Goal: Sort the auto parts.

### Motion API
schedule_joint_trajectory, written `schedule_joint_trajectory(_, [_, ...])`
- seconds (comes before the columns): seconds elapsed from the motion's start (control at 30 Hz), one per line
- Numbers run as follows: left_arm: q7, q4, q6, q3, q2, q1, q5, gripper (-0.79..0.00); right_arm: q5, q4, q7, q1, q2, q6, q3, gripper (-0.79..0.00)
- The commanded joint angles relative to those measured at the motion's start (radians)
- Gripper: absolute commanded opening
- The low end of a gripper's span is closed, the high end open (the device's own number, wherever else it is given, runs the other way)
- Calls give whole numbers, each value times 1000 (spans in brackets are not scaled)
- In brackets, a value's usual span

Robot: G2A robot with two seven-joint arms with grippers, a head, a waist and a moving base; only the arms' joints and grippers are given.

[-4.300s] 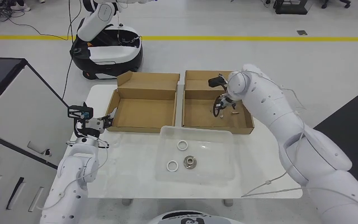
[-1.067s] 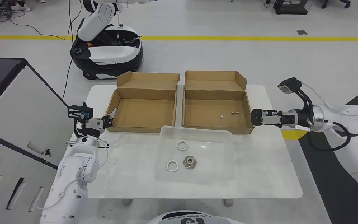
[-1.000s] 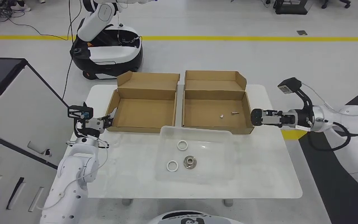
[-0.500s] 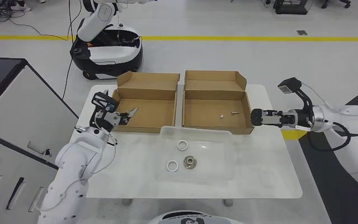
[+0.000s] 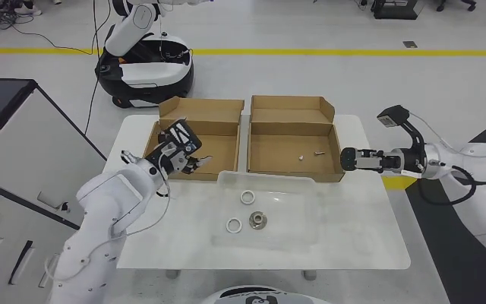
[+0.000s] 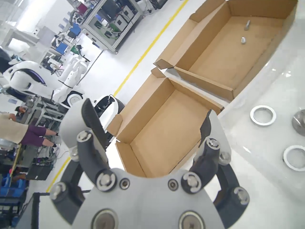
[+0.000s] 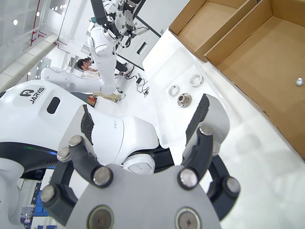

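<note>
Top view: left pincer [image 5: 199, 162] hovers over the near wall of the left cardboard box [image 5: 224, 148], jaws apart, holding nothing. Right pincer [image 5: 345, 158] is at the tabletop's [image 5: 357, 228] right edge, just outside the right cardboard box [image 5: 281, 148], jaws also apart and empty. Both boxes sit side by side along the far edge. Right box holds two small metal parts [image 5: 302, 158], close together toward its right wall. Clear tray [image 5: 266, 176] sits mid-tabletop, just in front of the boxes. It holds one ring [image 5: 247, 197], a second ring [image 5: 234, 225] and a flanged hub [image 5: 259, 221] just beside the second ring.
</note>
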Motion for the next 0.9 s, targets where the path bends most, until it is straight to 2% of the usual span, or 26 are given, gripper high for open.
schedule_joint_trajectory(0.0, [-52, -9, -37, 10, 1, -12, -59, 0, 0, 0, 0, 0, 0, 0, 0, 0])
schedule_joint_trajectory(0.2, [-193, -39, -88, 53, 4, -46, -185, 0, 0, 0, 0, 0, 0, 0, 0, 0])
schedule_joint_trajectory(0.37, [-289, -56, -89, 98, 6, -72, -275, 0, 0, 0, 0, 0, 0, 0, 0, 0])
schedule_joint_trajectory(0.87, [-289, -56, -89, 98, 6, -72, -275, 0, 0, 0, 0, 0, 0, 0, 0, 0])
